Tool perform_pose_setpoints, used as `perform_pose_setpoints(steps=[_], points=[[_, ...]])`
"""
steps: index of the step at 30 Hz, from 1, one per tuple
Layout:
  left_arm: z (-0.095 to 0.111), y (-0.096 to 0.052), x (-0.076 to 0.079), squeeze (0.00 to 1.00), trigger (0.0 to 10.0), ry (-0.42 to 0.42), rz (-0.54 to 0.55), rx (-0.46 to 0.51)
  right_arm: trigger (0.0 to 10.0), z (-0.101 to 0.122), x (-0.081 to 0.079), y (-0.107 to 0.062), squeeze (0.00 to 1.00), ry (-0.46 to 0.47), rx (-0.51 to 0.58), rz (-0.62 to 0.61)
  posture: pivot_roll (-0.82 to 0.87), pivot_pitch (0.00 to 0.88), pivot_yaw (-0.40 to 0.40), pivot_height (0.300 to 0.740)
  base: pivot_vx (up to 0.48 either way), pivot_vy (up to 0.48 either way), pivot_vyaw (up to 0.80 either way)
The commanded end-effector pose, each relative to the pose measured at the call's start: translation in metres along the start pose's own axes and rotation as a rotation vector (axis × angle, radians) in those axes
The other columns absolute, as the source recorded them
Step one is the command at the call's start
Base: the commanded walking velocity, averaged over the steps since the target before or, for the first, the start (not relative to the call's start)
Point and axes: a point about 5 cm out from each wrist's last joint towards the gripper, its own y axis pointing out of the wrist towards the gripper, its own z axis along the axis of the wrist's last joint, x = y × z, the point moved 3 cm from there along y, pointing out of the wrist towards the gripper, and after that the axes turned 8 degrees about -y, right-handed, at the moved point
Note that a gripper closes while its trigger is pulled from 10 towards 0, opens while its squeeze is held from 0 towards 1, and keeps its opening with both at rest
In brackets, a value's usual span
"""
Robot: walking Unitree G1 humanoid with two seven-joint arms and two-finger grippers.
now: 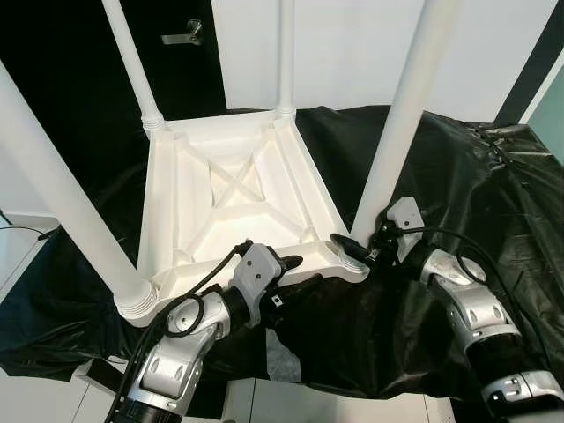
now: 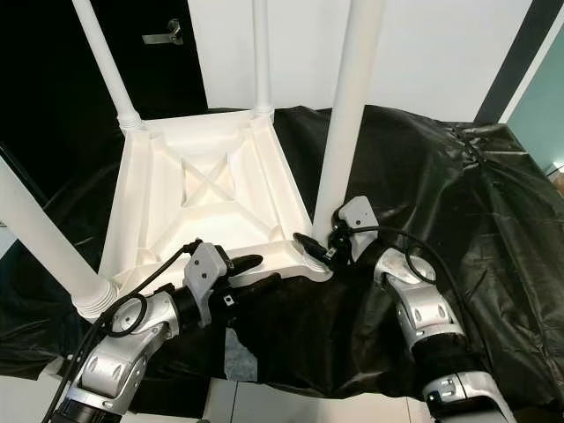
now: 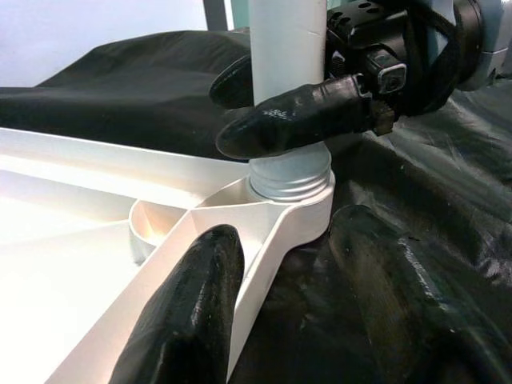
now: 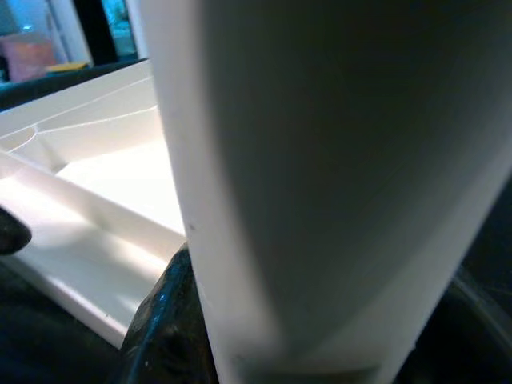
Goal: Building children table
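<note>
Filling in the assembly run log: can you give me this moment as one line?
stage: legs on upturned white plastic table top | right gripper: fingers round near-right white leg at its base | left gripper: fingers astride near edge | surface: black sheet
</note>
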Motion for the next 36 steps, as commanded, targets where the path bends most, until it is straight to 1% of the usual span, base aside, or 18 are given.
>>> perform_pose_setpoints(steps=[1, 2, 3, 4, 5, 6, 8, 10, 12, 13, 14, 15, 17, 19, 29, 34, 35, 36], points=[[0.0, 0.0, -0.005, 0.0, 10.0, 0.0, 0.058, 0.001, 10.0, -0.009, -0.009, 0.0, 0.0, 0.012, -0.039, 0.008, 0.05, 0.0, -0.03, 0.74, 0.0, 0.0, 0.0], [0.0, 0.0, -0.005, 0.0, 10.0, -0.001, 0.057, 0.001, 10.0, -0.009, -0.009, 0.0, 0.0, 0.011, -0.041, -0.031, 0.05, 0.0, -0.03, 0.74, 0.0, 0.0, 0.0], [-0.001, 0.0, -0.004, 0.0, 10.0, -0.002, 0.055, 0.001, 10.0, -0.008, -0.011, 0.001, 0.0, 0.025, -0.038, -0.101, 0.04, 0.0, -0.027, 0.74, 0.0, 0.0, 0.0], [-0.001, 0.0, -0.004, 0.0, 10.0, -0.002, 0.055, 0.001, 10.0, -0.008, -0.011, 0.001, 0.0, 0.025, -0.038, -0.101, 0.04, 0.0, -0.027, 0.74, 0.0, 0.0, 0.0], [-0.001, 0.0, -0.004, 0.0, 10.0, -0.002, 0.055, 0.001, 10.0, -0.007, -0.013, 0.001, 0.0, 0.036, -0.035, -0.147, 0.04, 0.0, -0.027, 0.74, 0.0, 0.0, 0.0], [-0.001, 0.0, -0.004, 0.0, 10.0, -0.002, 0.055, 0.001, 10.0, -0.007, -0.013, 0.001, 0.0, 0.036, -0.035, -0.147, 0.04, 0.0, -0.027, 0.74, 0.0, 0.0, 0.0], [-0.001, -0.001, -0.004, 0.0, 10.0, -0.004, 0.054, 0.001, 10.0, -0.006, -0.014, 0.001, 0.0, 0.049, -0.05, -0.26, 0.04, 0.0, -0.023, 0.74, 0.0, 0.0, 0.0], [-0.001, -0.001, -0.003, 0.0, 10.0, -0.003, 0.051, 0.0, 10.0, -0.009, -0.012, 0.0, 0.0, 0.073, -0.089, -0.393, 0.04, 0.0, -0.022, 0.74, 0.0, 0.0, 0.0], [-0.001, -0.001, -0.003, 0.0, 10.0, -0.003, 0.051, 0.0, 10.0, -0.009, -0.012, 0.0, 0.0, 0.073, -0.089, -0.393, 0.04, 0.0, -0.022, 0.74, 0.0, 0.0, 0.0], [-0.001, -0.001, -0.003, 0.0, 10.0, -0.002, 0.05, 0.0, 10.0, -0.01, -0.011, -0.001, 0.0, 0.081, -0.1, -0.43, 0.04, 0.0, -0.022, 0.74, 0.0, 0.0, 0.0], [-0.001, -0.001, -0.003, 0.0, 10.0, -0.002, 0.05, 0.0, 10.0, -0.01, -0.011, -0.001, 0.0, 0.081, -0.1, -0.43, 0.04, 0.0, -0.022, 0.74, 0.0, 0.0, 0.0], [-0.001, -0.001, -0.003, 0.0, 10.0, -0.003, 0.049, -0.001, 10.0, -0.01, -0.011, -0.002, 0.0, 0.09, -0.11, -0.503, 0.04, 0.0, -0.022, 0.74, 0.0, 0.0, 0.0], [-0.001, -0.001, -0.003, 0.0, 10.0, -0.005, 0.049, -0.001, 10.0, -0.01, -0.015, -0.002, 0.0, 0.135, -0.128, -0.641, 0.04, 0.0, -0.019, 0.74, 0.0, 0.0, 0.0], [-0.001, -0.001, -0.002, 0.0, 10.0, -0.005, 0.048, 0.0, 10.0, -0.008, -0.018, 0.0, 0.0, 0.142, -0.127, -0.657, 0.04, 0.0, -0.019, 0.74, 0.0, 0.0, 0.0], [-0.001, -0.001, -0.003, 0.0, 10.0, -0.003, 0.046, -0.002, 10.0, -0.003, -0.021, -0.001, 0.0, 0.15, -0.127, -0.68, 0.04, 0.0, -0.017, 0.74, 0.0, 0.0, 0.0], [-0.001, -0.001, -0.002, 0.0, 10.0, -0.003, 0.046, -0.002, 10.0, -0.001, -0.019, -0.002, 0.0, 0.147, -0.121, -0.689, 0.04, 0.0, -0.018, 0.74, 0.0, 0.0, 0.0], [-0.001, -0.001, -0.002, 0.0, 10.0, -0.003, 0.046, -0.002, 10.0, 0.0, -0.019, -0.003, 0.66, 0.146, -0.116, -0.694, 0.04, 0.0, -0.019, 0.74, 0.0, 0.0, 0.0], [-0.001, -0.001, -0.002, 0.0, 10.0, -0.003, 0.046, -0.002, 10.0, 0.0, -0.018, -0.003, 0.66, 0.145, -0.113, -0.698, 0.04, 0.0, -0.019, 0.74, 0.0, 0.0, 0.0]])
